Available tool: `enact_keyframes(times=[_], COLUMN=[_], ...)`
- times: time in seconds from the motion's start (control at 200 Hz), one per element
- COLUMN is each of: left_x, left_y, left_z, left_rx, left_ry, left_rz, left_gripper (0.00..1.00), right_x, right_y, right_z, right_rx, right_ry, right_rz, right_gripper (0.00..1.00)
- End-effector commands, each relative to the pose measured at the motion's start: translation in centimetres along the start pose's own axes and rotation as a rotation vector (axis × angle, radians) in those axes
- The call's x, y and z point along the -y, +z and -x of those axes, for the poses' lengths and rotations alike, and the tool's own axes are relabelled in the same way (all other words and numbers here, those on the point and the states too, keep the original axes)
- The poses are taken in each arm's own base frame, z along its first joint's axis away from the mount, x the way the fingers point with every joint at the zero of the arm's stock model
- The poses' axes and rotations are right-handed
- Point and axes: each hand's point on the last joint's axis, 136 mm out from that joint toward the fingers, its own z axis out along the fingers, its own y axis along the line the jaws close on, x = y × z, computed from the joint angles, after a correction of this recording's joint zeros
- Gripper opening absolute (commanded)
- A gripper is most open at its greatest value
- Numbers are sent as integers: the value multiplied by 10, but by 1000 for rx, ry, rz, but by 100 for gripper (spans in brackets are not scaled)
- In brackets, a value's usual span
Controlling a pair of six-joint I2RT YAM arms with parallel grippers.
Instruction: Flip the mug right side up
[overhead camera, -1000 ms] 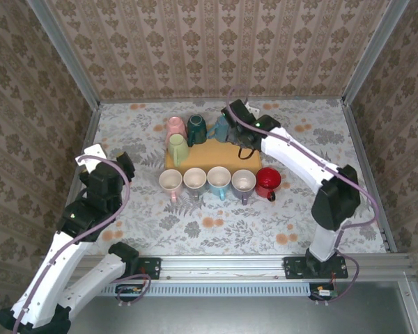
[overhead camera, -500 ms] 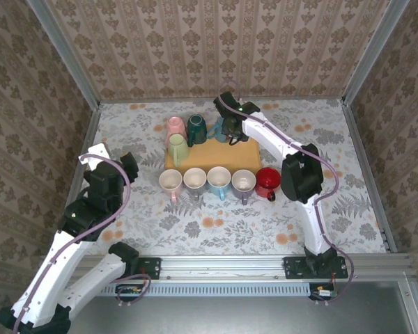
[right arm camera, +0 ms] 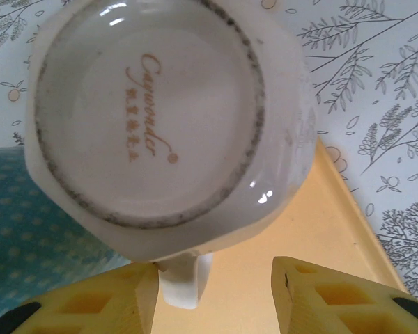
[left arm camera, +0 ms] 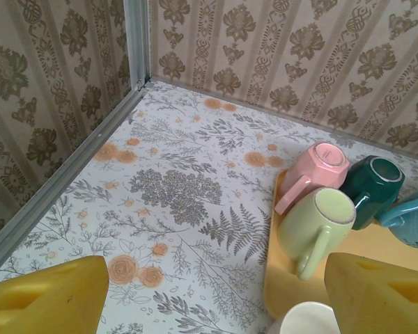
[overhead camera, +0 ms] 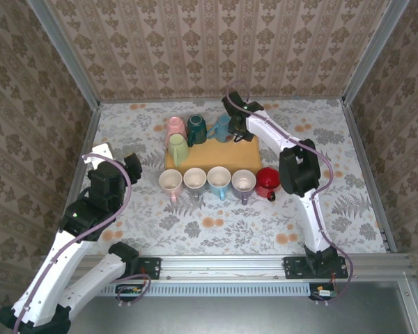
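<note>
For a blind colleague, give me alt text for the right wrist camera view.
A white mug sits upside down on a yellow tray, its stamped base up, handle between two open yellow fingers. A teal dotted mug is at its left.

left arm and right arm are white tubes with black joints; behind the blocky yellow fingers, purple cables loop along.

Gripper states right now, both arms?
Left gripper: open, empty.
Right gripper: open, fingers either side of the upside-down white mug's handle, not clamped.
</note>
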Motion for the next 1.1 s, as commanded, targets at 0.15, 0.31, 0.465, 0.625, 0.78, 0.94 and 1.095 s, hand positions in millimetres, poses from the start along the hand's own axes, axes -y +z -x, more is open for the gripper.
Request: enact_keyframes(times=[0.15,0.31,0.465,0.625,0.78,0.94,1.095], left_x=[8,8,8,7,7,8,10], left_y=[2,3,3,3,3,4,5], left_z=[-2,-2,-2,-1,-2,-2,-3], left_rx=[-3,-2,-3,1,-1,-2,-5], left_ry=[24,27,27,23,22,24,29], left_rz=[-35,-35,-33,-27,-29,-32,-40], left_gripper=[82,82,82,82,82,82,82], right_x=[6,18,35,54,49,37,25], right_y=[32,33,17,0,-7,0,14], right_z=[-9,-13,-10,-8,-8,-5,-7], right_rx=[-28,-37,-1,38,45,29,-35], right_ry=[-22,-25,-29,-24,-33,-107,-195], right_rz=[-28,-80,-116,-146,-92,-53,36], right_gripper=[44,38,36,34,35,44,46])
